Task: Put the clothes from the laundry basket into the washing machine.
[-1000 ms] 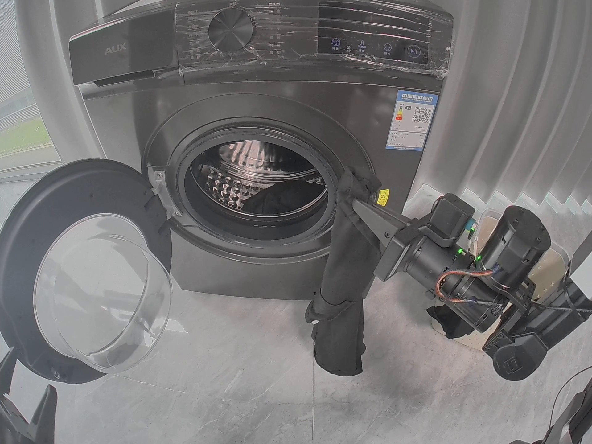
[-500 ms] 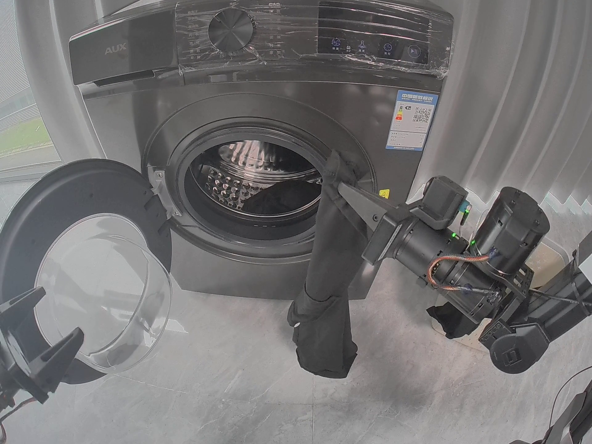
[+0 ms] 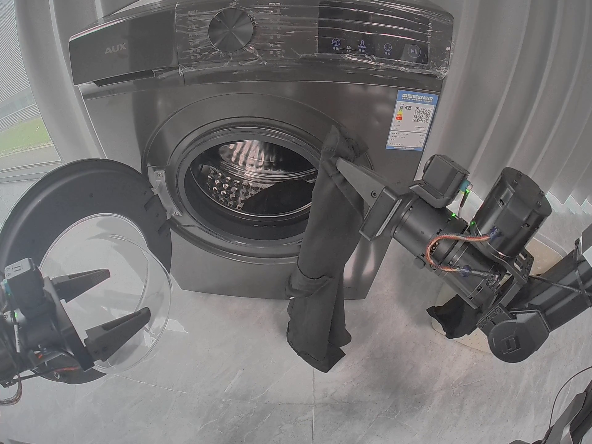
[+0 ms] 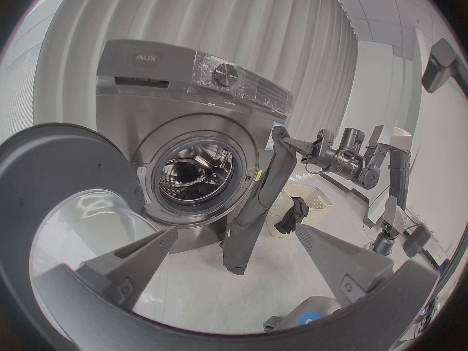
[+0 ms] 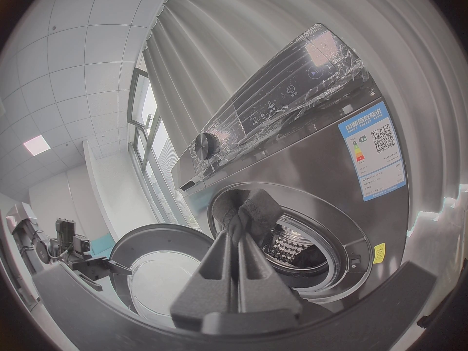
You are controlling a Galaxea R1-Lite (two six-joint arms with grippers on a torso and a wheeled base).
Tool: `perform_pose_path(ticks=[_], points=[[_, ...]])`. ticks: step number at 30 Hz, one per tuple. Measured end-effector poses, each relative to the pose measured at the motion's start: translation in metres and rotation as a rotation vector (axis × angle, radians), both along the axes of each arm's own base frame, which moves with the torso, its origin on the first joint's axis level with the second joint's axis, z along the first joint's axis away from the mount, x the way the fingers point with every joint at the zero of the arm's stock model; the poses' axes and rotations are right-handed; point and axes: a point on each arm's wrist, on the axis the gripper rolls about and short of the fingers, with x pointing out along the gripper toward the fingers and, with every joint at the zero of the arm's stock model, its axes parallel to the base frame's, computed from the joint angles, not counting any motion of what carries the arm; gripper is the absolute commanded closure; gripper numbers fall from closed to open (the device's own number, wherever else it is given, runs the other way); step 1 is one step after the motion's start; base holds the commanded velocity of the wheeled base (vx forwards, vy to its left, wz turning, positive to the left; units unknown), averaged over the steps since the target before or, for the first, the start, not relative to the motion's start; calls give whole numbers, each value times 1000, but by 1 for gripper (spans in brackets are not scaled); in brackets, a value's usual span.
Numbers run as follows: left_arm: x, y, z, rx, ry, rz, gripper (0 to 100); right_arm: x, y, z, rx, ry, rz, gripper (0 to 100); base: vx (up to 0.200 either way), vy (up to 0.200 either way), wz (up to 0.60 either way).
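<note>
Item in carriage: one long dark garment [image 3: 320,260] is hanging from the right gripper [image 3: 337,163], whose fingers are pressing flat together on a bunched fold at the garment's top. The rest of the cloth is trailing straight down below the pincer, its lower end bunching close above the floor. Whether it is touching the floor cannot be confirmed.

The pincer is holding just in front of the washing machine [image 3: 259,87] opening, at the rim edge nearer its own arm. The garment is therefore hanging outside the drum [image 3: 228,186], draping across the front panel. Beyond the pincer, inside the drum, a second dark piece [image 3: 280,197] is already lying.

Behind the right arm, the laundry basket [image 4: 316,202] is carrying one more dark cloth [image 4: 291,215] over its rim. Well apart, across the opening from the pincer, the left gripper [image 3: 126,292] is hanging wide open and empty before the swung-out door [image 3: 74,205].

Assessment: the task is running partly complete. One piece appears loaded, one is arriving at the opening, and at least one is remaining at the basket.
</note>
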Motion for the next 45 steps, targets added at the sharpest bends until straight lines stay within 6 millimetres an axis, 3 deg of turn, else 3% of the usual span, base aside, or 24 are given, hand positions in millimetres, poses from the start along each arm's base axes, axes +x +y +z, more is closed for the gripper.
perform_pose_path(ticks=[17, 28, 45], points=[[69, -41, -34, 36, 103, -96, 0, -3, 0, -1, 15, 11, -15, 100, 0, 0, 0], [102, -73, -65, 60, 113, -133, 0, -10, -5, -3, 17, 32, -7, 100, 0, 0, 0], [142, -111, -113, 36, -35, -263, 0, -17, -9, -3, 22, 29, -2, 100, 0, 0, 0]])
